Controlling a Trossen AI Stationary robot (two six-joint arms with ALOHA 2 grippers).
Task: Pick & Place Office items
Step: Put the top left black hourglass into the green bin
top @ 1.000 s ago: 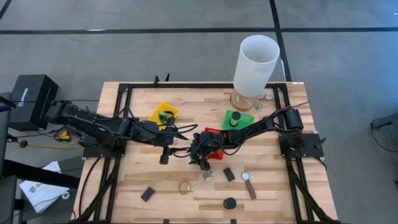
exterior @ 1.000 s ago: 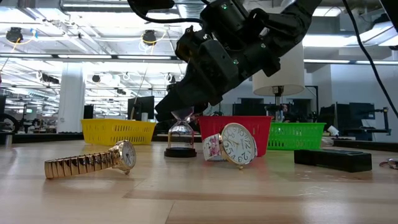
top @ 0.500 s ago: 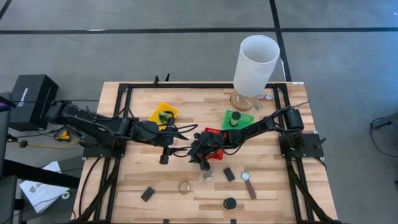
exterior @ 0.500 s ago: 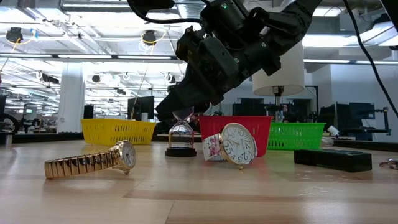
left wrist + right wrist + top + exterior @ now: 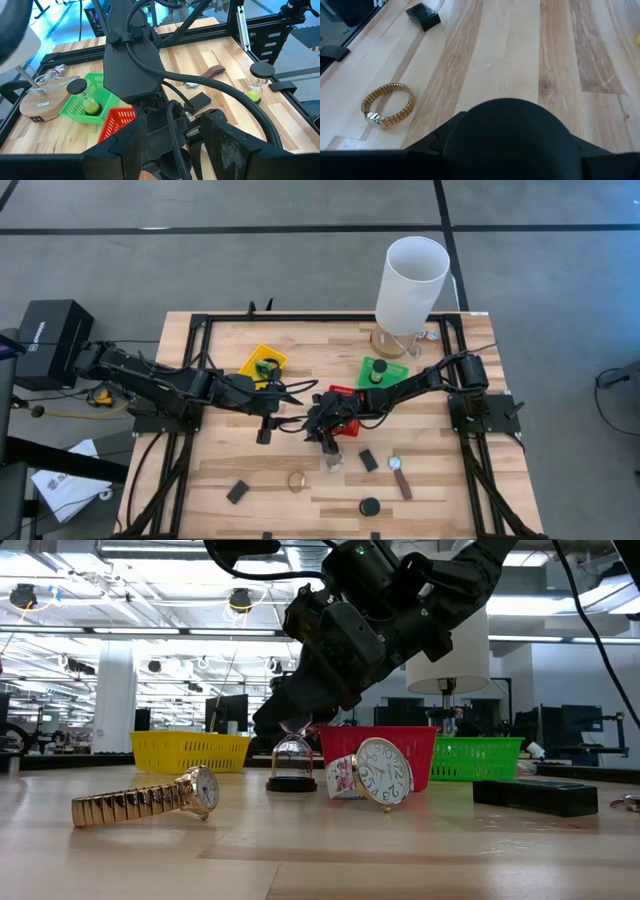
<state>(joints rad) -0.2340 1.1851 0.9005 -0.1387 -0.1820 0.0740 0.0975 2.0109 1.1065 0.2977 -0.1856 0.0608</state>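
Note:
A small hourglass (image 5: 292, 755) with a dark base stands on the table in front of the red basket (image 5: 420, 740). My right gripper (image 5: 296, 724) reaches down over its top and is part open around it. In the right wrist view its black top cap (image 5: 505, 132) fills the space between the fingers. My left gripper (image 5: 172, 150) is open and hovers just left of the right gripper (image 5: 265, 422), touching nothing. A gold stretch-band watch (image 5: 150, 800), a small round clock (image 5: 383, 772), a flat black rectangle (image 5: 535, 795) and a brown-strapped watch (image 5: 400, 477) lie on the table. My right gripper has the hourglass's black top cap (image 5: 505, 132) between the two part-open fingers, which come slanting down from the table's right. The hourglass is upright below the fingers, and its base (image 5: 291, 784) looks to be on the table.
The yellow basket (image 5: 263, 364) and the green basket (image 5: 383, 371) stand toward the far side, and the tall white cylinder (image 5: 412, 280) stands at the far edge. A black cylinder (image 5: 370, 506) and black rectangles (image 5: 237, 491) (image 5: 368, 460) lie near the front. Bare wood lies front left.

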